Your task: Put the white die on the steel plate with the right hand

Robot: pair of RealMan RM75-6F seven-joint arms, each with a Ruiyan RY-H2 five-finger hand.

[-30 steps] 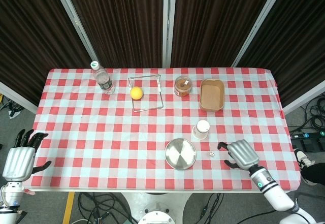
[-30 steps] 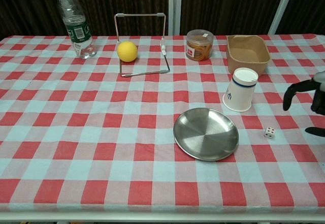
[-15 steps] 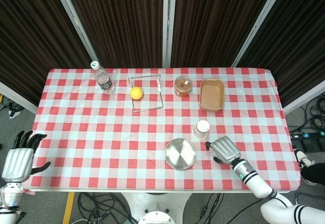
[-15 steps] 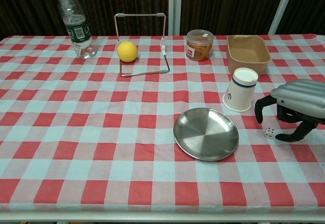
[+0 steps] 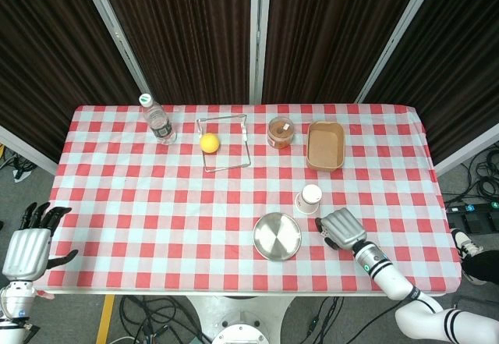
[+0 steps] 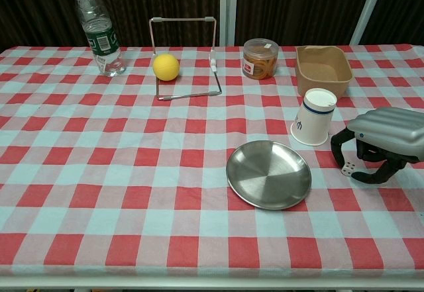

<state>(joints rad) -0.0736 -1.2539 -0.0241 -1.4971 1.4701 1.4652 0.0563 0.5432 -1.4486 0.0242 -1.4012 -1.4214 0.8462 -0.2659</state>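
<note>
While your right hand [image 6: 384, 147] arches palm-down over the white die [image 6: 348, 167], you are in the grasping step, not yet the carry. The die sits on the checked cloth under the fingertips, framed between a finger in front and the thumb behind; from the chest view I can tell that both touch it, and the head view hides it beneath the hand. The fingers are curled but apart, pinching the die between their tips. Next you likely need to lift the die, then travel to the steel plate [image 6: 268, 173], which lies just beside the hand toward your left. A paper cup [image 6: 313, 116] stands just beyond the fingers. Your left hand [image 5: 28, 244] hangs off the table's edge, fingers spread.
</note>
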